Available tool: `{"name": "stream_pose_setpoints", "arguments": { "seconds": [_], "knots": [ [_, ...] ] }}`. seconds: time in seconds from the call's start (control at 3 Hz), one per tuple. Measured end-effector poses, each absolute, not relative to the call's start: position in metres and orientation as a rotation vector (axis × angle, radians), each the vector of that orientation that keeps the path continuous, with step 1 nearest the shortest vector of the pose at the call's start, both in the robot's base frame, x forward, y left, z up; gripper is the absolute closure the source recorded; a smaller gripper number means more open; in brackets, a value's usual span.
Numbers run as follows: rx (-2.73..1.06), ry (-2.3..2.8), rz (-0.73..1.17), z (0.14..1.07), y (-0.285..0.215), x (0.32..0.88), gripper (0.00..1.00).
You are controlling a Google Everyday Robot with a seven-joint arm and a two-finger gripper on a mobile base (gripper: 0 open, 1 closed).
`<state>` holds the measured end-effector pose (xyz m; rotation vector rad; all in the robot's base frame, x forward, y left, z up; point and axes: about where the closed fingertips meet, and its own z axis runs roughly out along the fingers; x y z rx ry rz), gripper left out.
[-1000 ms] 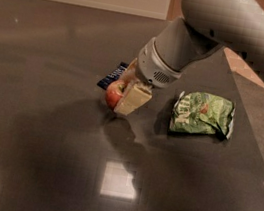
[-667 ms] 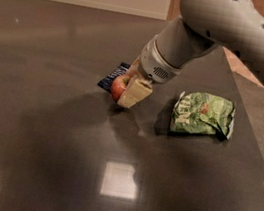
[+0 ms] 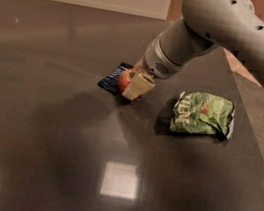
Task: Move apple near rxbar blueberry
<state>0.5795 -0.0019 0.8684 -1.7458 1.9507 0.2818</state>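
The red apple point(image 3: 124, 81) is between the cream-coloured fingers point(image 3: 138, 86) of my gripper point(image 3: 132, 83), low over the dark table point(image 3: 42, 127). It sits right at the near edge of the dark navy rxbar blueberry wrapper point(image 3: 113, 78), which lies flat on the table just left of the gripper. My grey arm comes down from the upper right and hides the wrapper's right end. The gripper is opening around the apple.
A crinkled green bag point(image 3: 202, 114) lies on the table to the right of the gripper. The table's right edge point(image 3: 250, 128) runs diagonally past the bag, with a lower grey surface beyond it. A light reflection shows in the table's front middle.
My gripper has carried the apple away from the camera and to the right, from in front of the wrapper to right beside its edge. The green bag has not moved.
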Motion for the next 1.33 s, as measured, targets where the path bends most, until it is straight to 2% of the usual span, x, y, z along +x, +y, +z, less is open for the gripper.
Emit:
{"name": "stream_pose_setpoints", "arguments": {
  "seconds": [1.0,1.33],
  "knots": [
    [-1.712,1.996,0.311,0.857,-0.006,0.605,0.12],
    [-1.713,1.990,0.326,0.855,-0.004,0.608,0.00]
  ]
}}
